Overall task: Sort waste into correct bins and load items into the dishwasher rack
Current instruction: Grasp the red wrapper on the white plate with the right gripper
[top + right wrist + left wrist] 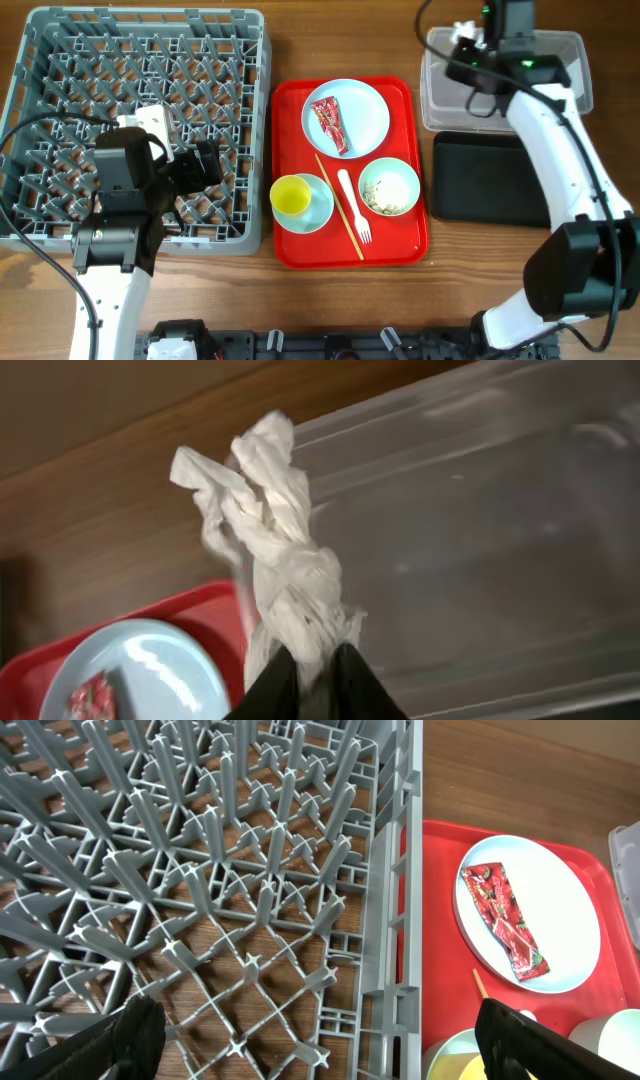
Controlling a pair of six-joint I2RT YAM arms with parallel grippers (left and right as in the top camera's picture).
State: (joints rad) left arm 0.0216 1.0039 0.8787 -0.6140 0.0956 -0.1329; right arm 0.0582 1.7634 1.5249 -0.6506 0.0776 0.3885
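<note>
1. While the right gripper [312,660] pinches the small white crumpled scrap [275,560] by its lower end, it hangs at the left rim of the clear rectangular plastic tub [480,510], in the upper right of the overhead frame. Waste sorting is the step in hand.
2. The next move, I judge, calls for carrying the scrap further over the tub's floor, then parting the fingers so that it falls inside and not on the rim.
3. The left gripper [320,1020] is spread wide and holds nothing, above the large grey lattice dishwasher rack [100,60] at upper left.
4. Not yet sorted are the red printed snack wrapper [330,125] on the pale blue round plate [365,110] and the whitish rice-like leftovers [385,198] in a pale blue bowl [408,170], both on the red serving tray [405,240].
5. Only the right wrist view shows the pinch and the scrap's twisted folds. Only the overhead view shows the shallow black rectangular tray [490,175], and the whole of the small yellow cup [291,195], the white plastic fork [352,200] and the thin wooden chopstick [335,195].
</note>
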